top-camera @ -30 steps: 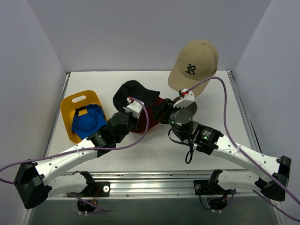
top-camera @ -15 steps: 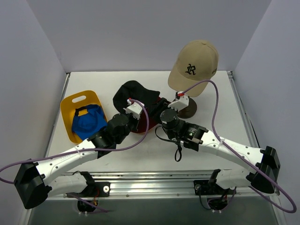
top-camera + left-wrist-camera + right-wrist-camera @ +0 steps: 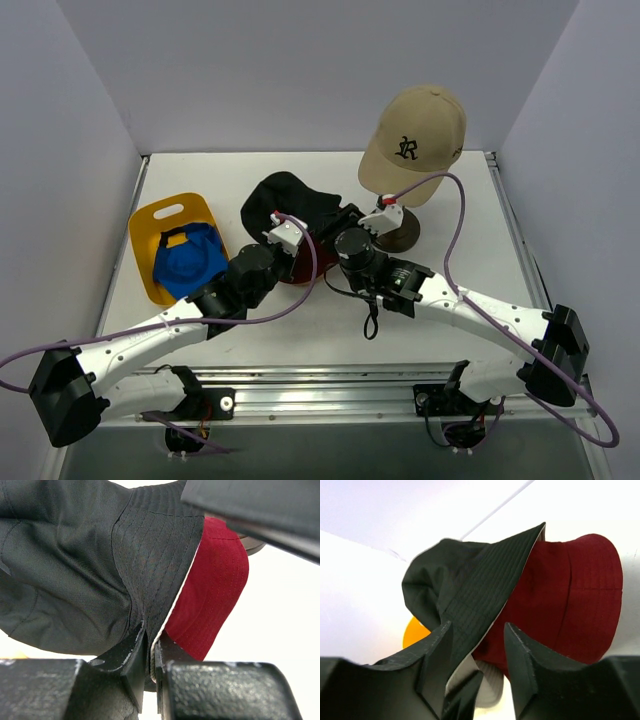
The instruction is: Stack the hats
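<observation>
Left wrist view: the left gripper (image 3: 150,642) has its 2 fingers pinched on the brim of the black bucket hat (image 3: 75,570), whose pale underside edge runs down into the narrow slit between them. The dark red bucket hat (image 3: 216,587) lies just behind that brim, touching it. Both are soft woven cloth with rows of stitching round the brim.

Right wrist view: the right gripper (image 3: 477,642) stands with its fingers apart. The same black brim slants down into the gap, closer to the left finger (whether it touches that finger I cannot tell). The red hat lies beyond the right-hand finger, against the brim.

Top view: the black bucket hat is held up above the middle of the white table (image 3: 470,250), overlapping the red one in the picture, with both grippers meeting over them. A tan baseball cap (image 3: 415,130) with a dark embroidered logo sits on a stand (image 3: 400,236) at the back right. At the left, a yellow plastic tray (image 3: 150,225) holds a bright blue cap (image 3: 190,262).
</observation>
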`<state>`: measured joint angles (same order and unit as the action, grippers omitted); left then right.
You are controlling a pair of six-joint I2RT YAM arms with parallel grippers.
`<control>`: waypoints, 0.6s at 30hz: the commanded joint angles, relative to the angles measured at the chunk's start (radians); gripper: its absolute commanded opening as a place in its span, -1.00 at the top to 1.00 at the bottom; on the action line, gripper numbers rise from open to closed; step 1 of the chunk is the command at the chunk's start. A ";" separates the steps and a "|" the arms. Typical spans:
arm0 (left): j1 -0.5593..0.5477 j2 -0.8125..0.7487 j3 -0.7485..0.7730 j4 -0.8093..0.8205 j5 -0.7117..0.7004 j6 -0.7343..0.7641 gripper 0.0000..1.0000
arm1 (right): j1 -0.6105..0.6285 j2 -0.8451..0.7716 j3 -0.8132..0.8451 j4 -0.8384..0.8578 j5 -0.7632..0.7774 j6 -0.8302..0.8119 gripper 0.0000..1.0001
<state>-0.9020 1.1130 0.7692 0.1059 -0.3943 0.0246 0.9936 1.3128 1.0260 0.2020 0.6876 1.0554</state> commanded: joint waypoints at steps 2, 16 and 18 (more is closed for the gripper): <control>-0.012 -0.016 -0.004 0.046 0.023 0.003 0.65 | -0.021 0.003 -0.012 0.069 0.079 0.051 0.23; -0.012 -0.015 -0.004 0.049 0.026 -0.003 0.66 | -0.073 0.037 -0.012 0.079 -0.014 0.087 0.18; -0.012 -0.018 -0.004 0.049 0.028 -0.005 0.66 | -0.070 0.046 -0.012 0.086 -0.020 0.087 0.18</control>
<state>-0.9020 1.1107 0.7605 0.1165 -0.3931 0.0299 0.9222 1.3422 0.9981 0.2672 0.6456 1.1095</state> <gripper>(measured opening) 0.174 0.406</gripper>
